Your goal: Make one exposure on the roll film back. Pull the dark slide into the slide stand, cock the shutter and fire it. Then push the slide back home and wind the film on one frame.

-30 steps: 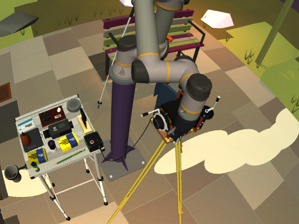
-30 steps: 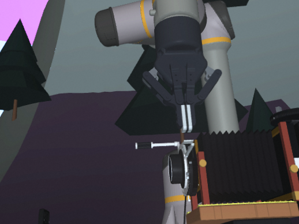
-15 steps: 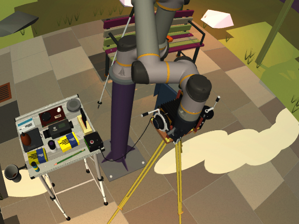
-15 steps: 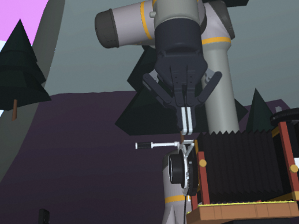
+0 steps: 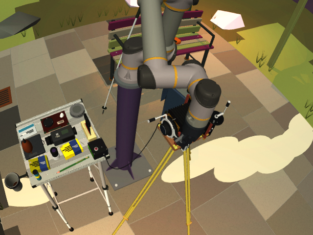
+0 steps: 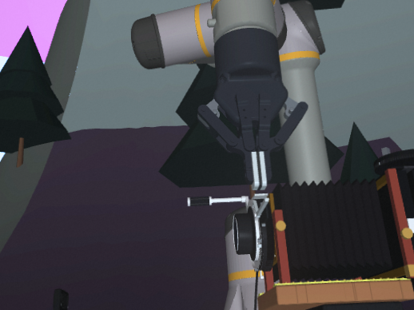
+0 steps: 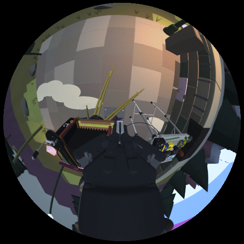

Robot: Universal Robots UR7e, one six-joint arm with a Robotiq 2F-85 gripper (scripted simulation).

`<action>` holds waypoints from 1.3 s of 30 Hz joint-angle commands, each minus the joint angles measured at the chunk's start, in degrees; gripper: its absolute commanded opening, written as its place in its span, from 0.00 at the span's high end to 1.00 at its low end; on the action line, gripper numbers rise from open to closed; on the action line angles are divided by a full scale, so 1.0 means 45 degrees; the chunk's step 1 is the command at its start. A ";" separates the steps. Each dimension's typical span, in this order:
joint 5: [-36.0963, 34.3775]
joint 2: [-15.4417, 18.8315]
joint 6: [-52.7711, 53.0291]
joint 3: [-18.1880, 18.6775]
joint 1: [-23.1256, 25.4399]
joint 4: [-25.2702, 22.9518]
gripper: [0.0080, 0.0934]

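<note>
The shutter's cocking lever [image 6: 217,200] sticks out sideways from the top of the lens ring [image 6: 248,235] at the front of the bellows camera [image 5: 185,126], which stands on a yellow tripod [image 5: 177,182]. Its black-gripped end [image 5: 151,120] points away from the camera. The winding crank [image 5: 222,112] stands up at the film back on the far end. The slide stand [image 5: 88,126] sits on the side table with a dark slab upright in it. My gripper [image 6: 259,183] hangs straight down just above the inner end of the lever, at the lens standard. It is closed and holds nothing.
Behind the camera stand the arm's purple pedestal [image 5: 127,126] and a slatted bench [image 5: 161,38]. The side table [image 5: 60,141] to the left carries boxes, a pencil and a red-button release box [image 5: 97,149], cabled to the lens. Paved ground lies open to the right.
</note>
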 commanded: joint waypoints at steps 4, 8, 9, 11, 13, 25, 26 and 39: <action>0.0000 0.0004 0.0000 0.0011 0.0000 -0.0036 1.00; 0.0000 0.0018 0.0000 0.0027 0.0000 -0.0066 1.00; 0.0000 0.0021 0.0000 0.0031 0.0000 -0.0073 1.00; 0.0000 0.0028 0.0000 0.0039 0.0000 -0.0088 1.00; 0.0000 0.0034 0.0000 0.0048 0.0000 -0.0102 1.00; 0.0000 0.0076 0.0000 0.0097 0.0000 -0.0194 1.00; 0.0000 0.0080 0.0000 0.0101 0.0000 -0.0201 1.00; 0.0000 0.0114 0.0000 0.0159 0.0000 -0.0294 1.00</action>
